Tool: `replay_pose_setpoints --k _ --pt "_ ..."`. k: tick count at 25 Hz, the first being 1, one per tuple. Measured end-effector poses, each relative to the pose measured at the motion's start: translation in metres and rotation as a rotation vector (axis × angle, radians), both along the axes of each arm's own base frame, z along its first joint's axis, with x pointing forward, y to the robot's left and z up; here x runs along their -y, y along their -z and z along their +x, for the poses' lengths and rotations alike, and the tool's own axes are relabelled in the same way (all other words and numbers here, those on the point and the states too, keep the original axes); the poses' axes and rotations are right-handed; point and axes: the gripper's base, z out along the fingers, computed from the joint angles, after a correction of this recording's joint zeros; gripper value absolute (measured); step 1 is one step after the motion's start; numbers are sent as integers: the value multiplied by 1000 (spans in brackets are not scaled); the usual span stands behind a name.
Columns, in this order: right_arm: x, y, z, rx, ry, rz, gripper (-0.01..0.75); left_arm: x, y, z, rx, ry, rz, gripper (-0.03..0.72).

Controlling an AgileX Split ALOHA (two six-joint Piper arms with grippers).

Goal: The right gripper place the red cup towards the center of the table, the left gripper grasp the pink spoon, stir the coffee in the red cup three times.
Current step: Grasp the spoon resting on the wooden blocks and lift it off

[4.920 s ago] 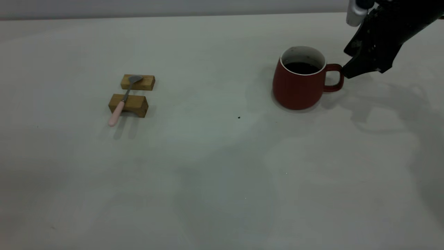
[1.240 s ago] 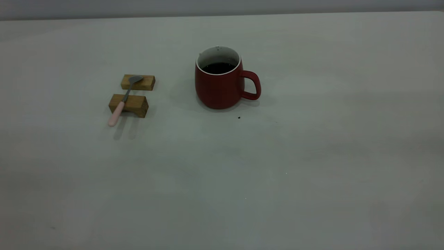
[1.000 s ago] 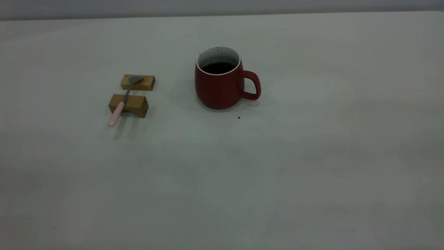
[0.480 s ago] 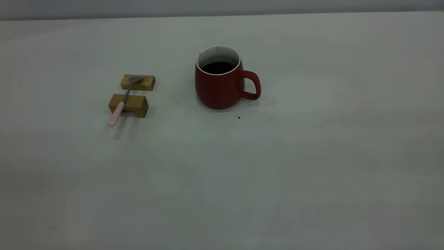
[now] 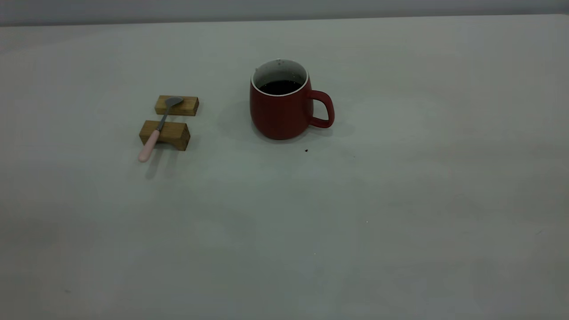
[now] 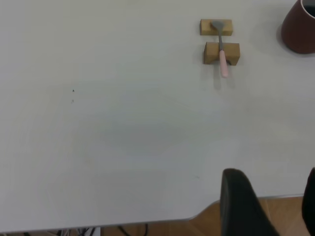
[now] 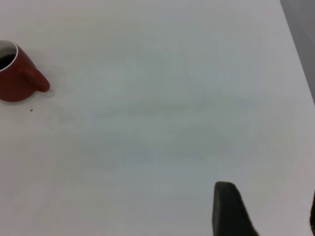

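Observation:
The red cup (image 5: 280,115) stands upright near the middle of the table (image 5: 378,200), its handle pointing right and dark coffee (image 5: 279,86) inside. To its left, the pink spoon (image 5: 153,135) lies across two wooden blocks, bowl on the far one, pink handle jutting toward the camera. Neither arm shows in the exterior view. In the left wrist view, my left gripper (image 6: 270,201) hangs open over the table's edge, far from the spoon (image 6: 221,49) and cup (image 6: 300,29). My right gripper (image 7: 268,211) is open too, well away from the cup (image 7: 15,78).
The far wooden block (image 5: 184,106) and the near one (image 5: 173,133) prop the spoon off the surface. A few tiny dark specks (image 5: 306,150) lie just in front of the cup. The table edge (image 6: 147,220) runs close under my left gripper.
Since 4.9 s ago the cup has gone from the right side to the table's middle, and the right arm has left the exterior view. Nothing has moved in the last second.

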Motion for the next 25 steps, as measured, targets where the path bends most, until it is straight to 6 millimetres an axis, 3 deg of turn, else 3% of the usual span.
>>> replay_pose_setpoints --k 5,10,14,17,25 --pt "0 0 0 -1 0 0 429 -1 -5 5 -14 -20 -10 389" --pt "0 0 0 -1 0 0 429 -1 -22 37 -151 -27 2 439" --pt "0 0 0 -1 0 0 429 0 -31 77 -244 -28 5 494" --pt "0 0 0 -2 0 0 429 2 -26 114 -294 -24 -18 509" --pt "0 0 0 -2 0 0 429 15 27 215 -555 -9 -138 511"
